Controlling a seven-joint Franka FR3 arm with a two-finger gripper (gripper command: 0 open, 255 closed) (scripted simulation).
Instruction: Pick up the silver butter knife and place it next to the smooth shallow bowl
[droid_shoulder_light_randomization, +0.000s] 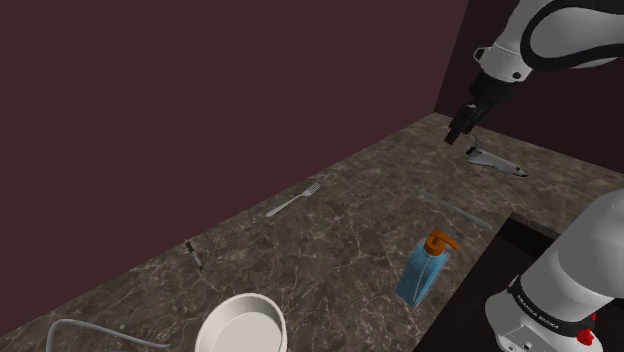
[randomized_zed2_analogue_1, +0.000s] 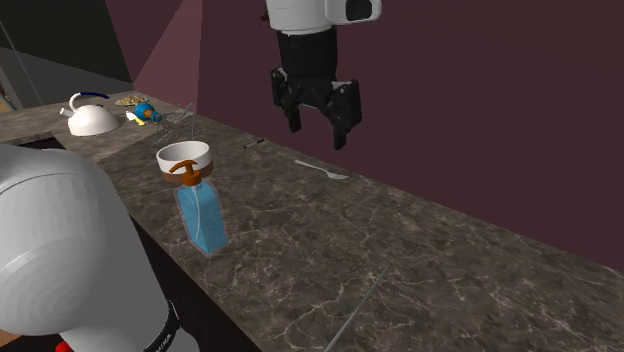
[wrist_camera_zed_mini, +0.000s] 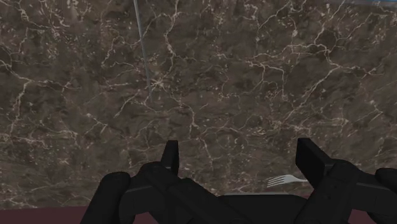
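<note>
Two fingers (wrist_camera_zed_mini: 312, 162): stood spread with nothing between them, so I logged the gripper (randomized_zed2_analogue_1: 318, 132) as empty.
Gripper height: raised well clear of the counter (droid_shoulder_light_randomization: 350, 250), and the wrist view looked down on bare stone.
Knife (droid_shoulder_light_randomization: 194, 254): a long, slim silver piece lay flat on the open counter, beyond the fork (droid_shoulder_light_randomization: 293, 200) from the bowl (droid_shoulder_light_randomization: 243, 325). I took it for the butter knife, though it was too thin to confirm.
Bowl: white and shallow, far from the knife.
Fork: lay flat on the stone, and in the wrist view its tines showed near the fingers.
Bottle (droid_shoulder_light_randomization: 428, 268): a blue soap dispenser stood at the counter's front edge, well apart from the knife.
Step in hand: I judged this to be the approach only, with the pick not yet begun.
Next move: I judged the hand had to cross to the knife and turn so the fingers straddled its narrow width. It then had to descend almost to the stone and close. The piece lay thin and flat, so I expected little margin for a high grip.
</note>
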